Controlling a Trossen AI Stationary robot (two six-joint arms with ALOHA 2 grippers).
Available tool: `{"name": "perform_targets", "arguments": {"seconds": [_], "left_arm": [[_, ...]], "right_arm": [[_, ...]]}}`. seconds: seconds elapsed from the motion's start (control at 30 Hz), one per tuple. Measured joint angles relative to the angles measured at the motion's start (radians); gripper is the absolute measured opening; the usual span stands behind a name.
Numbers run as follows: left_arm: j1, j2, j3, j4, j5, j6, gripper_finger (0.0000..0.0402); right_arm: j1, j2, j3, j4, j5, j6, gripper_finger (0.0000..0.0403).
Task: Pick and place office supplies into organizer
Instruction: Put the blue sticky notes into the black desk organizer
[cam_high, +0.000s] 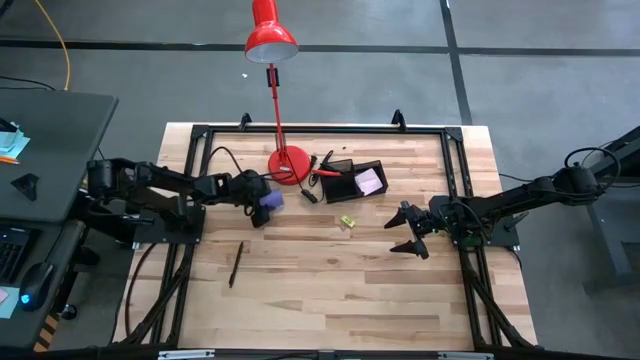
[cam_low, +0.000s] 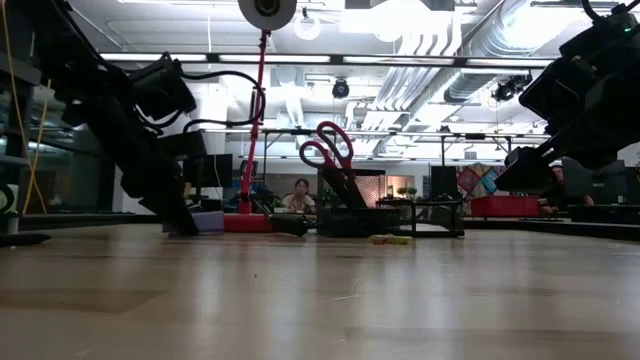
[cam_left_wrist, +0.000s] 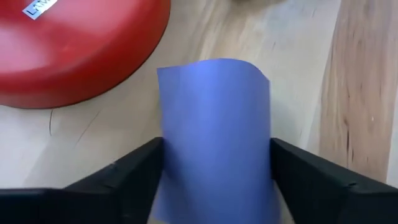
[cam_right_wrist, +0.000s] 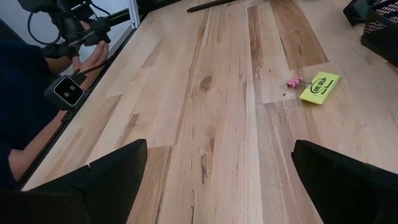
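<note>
A purple-blue pad lies on the table beside the red lamp's base. My left gripper slants down over it, a finger at each side. The black organizer stands right of the lamp base, holding a pink pad and red-handled scissors that stand upright. A small yellow piece lies on the wood between the organizer and my right gripper, which waits open at the table's right. A dark pen lies nearer the front left. My left gripper has the pad's two opposite side edges between its fingers. It comes slanting down from the table's left. The pad's far edge bows upward, and the pad lies on the table.
The red desk lamp's pole rises just behind the pad. A small dark object lies left of the organizer. A person's hand shows beyond the table's edge in the right wrist view. Bare wood spreads across the front.
</note>
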Motion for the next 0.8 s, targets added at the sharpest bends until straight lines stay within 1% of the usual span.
{"name": "perform_targets", "arguments": {"seconds": [0.13,0.27,0.43,0.57,0.67,0.8], "left_arm": [[-0.001,0.002,-0.002,0.017,-0.009,-0.024,0.0225],[-0.035,-0.009,-0.007,0.028,-0.021,-0.037,0.0200],[-0.115,-0.009,-0.009,0.068,-0.059,-0.079,0.0196],[-0.173,-0.006,-0.006,0.110,-0.057,-0.130,0.0195],[-0.215,-0.006,0.022,0.134,-0.066,-0.146,0.0195],[-0.259,-0.007,0.065,0.136,-0.106,-0.146,0.0195]], "right_arm": [[0.000,0.000,0.000,0.000,0.000,0.000,0.0389],[0.000,0.000,0.000,0.000,0.000,0.000,0.0389],[0.000,0.000,0.000,0.000,0.000,0.000,0.0389],[0.000,0.000,0.000,0.000,0.000,0.000,0.0389],[0.000,0.000,0.000,0.000,0.000,0.000,0.0389],[0.000,0.000,0.000,0.000,0.000,0.000,0.0389]]}}
